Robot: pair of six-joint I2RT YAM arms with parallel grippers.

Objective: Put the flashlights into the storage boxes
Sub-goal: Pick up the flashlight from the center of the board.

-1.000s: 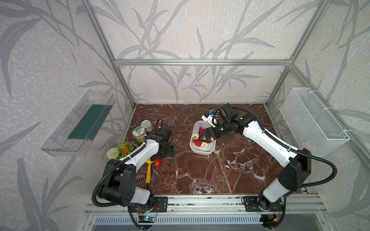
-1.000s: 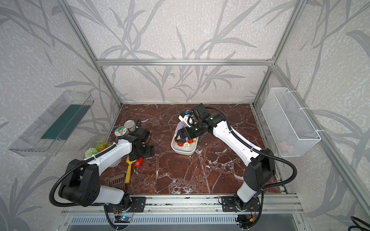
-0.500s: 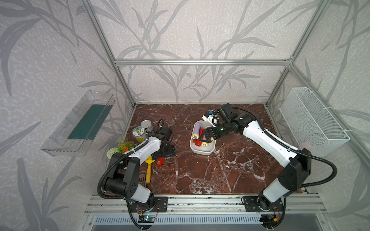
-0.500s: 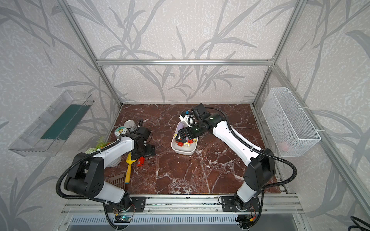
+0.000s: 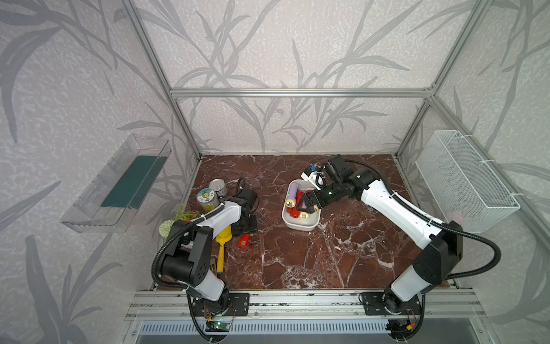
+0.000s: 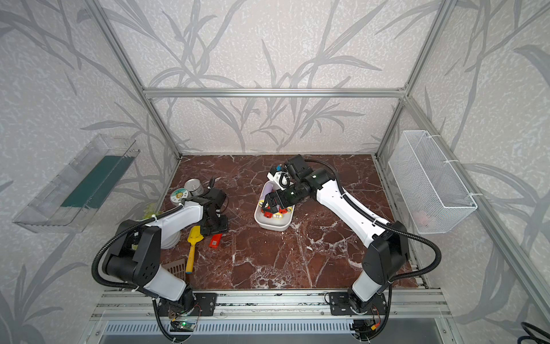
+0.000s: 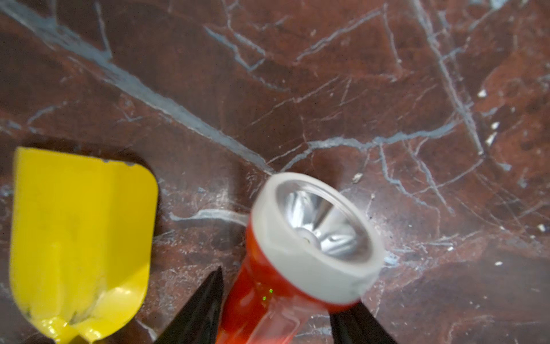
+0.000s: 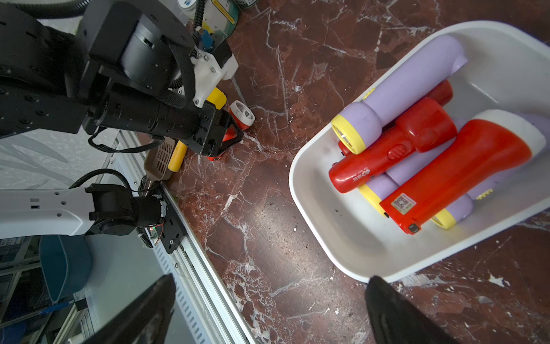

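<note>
The red flashlight (image 7: 297, 253) lies on the table (image 7: 357, 89), near left, just beside the yellow spatula (image 7: 80, 232). My left claw (image 7: 276, 295) straddles its body, half open; contact I cannot tell. Seat squarely behind the head, then lift toward the white tub (image 5: 299, 225), centre. My right claw (image 8: 270, 278) hangs wide, empty.

The red flashlight (image 7: 297, 268) is blurred, its handle cut off.

Flashlights (image 8: 416, 143) piled in tub (image 5: 299, 227) at table (image 5: 327, 262) centre; lone flashlight (image 5: 243, 240) left of it, beside spatula (image 5: 220, 256); cans (image 5: 208, 199) behind.
</note>
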